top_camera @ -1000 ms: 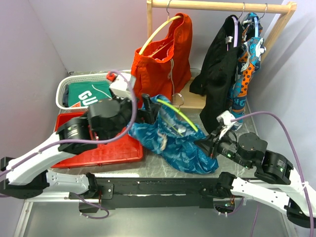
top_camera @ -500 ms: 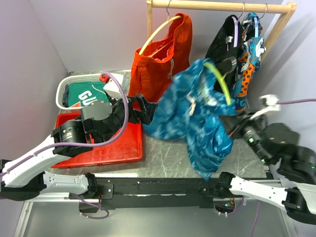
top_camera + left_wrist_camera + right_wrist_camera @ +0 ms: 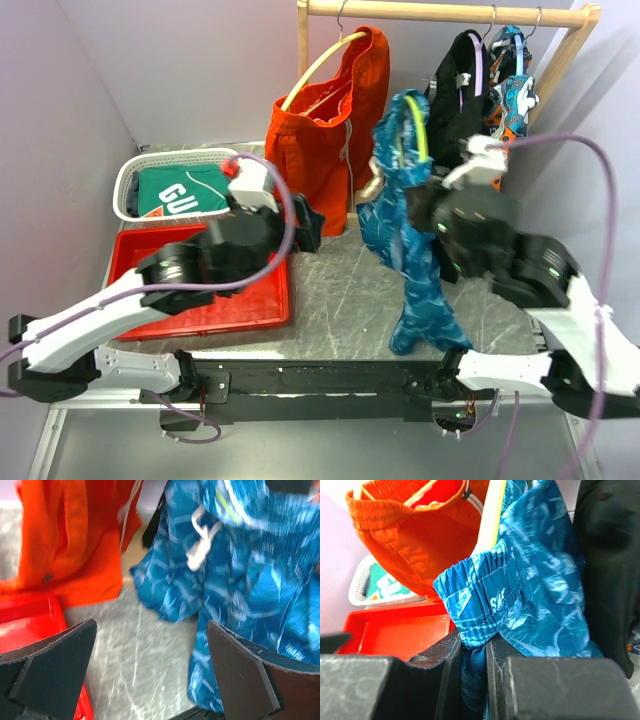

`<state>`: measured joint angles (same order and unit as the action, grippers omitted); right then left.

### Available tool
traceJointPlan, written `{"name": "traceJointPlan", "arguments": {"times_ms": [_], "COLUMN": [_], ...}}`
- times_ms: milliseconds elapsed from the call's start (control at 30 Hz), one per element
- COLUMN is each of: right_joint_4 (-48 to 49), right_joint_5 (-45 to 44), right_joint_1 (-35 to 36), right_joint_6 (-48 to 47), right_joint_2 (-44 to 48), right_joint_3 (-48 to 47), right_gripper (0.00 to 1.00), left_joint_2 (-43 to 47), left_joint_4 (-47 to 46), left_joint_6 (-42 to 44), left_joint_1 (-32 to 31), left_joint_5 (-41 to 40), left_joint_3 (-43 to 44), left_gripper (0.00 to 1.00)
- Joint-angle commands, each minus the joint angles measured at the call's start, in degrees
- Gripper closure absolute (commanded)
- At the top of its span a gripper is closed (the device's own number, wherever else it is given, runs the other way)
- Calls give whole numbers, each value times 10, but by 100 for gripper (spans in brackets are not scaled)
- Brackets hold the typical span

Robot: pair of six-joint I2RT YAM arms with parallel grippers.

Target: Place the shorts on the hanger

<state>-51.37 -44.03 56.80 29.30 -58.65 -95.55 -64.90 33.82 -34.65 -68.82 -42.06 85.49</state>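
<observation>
The right claw (image 3: pixel 474 655) is clenched on the waistband of the blue shorts (image 3: pixel 405 215). It holds them up over the far right part of the worktop, beside the orange shorts (image 3: pixel 325 120). The lime-green hanger (image 3: pixel 424 135) sticks out of their top. The left claw (image 3: pixel 150 645) is wide open near the red tray (image 3: pixel 240 305), gripping nothing.

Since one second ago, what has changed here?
The right tool, shut on the shorts, lifted them and the hanger up from the table, back toward the rail. The left tool stands open beside them. The orange shorts, tray and basket stayed put.
</observation>
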Motion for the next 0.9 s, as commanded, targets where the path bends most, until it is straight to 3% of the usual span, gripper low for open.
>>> {"name": "traceJointPlan", "arguments": {"times_ms": [0,333,567,867], "right_joint_4": [69,54,76,179], "right_joint_5": [21,1,32,99], "right_joint_1": [-33,-94,-158,-237], "right_joint_6": [-2,-17,-25,-66], "right_joint_2": [-50,-145,-155,-143], "right_joint_3": [-65,-187,-195,-133], "right_gripper": [100,100,100,100], "left_joint_2": [-8,15,12,14], "left_joint_4": [12,-12,-31,-40], "left_joint_6": [-48,-70,-65,-73], "left_joint_1": [0,0,-1,0], "left_joint_5": [-9,13,22,22], "left_joint_3": [-34,-99,-118,-138], "left_gripper": [4,3,3,3]}}
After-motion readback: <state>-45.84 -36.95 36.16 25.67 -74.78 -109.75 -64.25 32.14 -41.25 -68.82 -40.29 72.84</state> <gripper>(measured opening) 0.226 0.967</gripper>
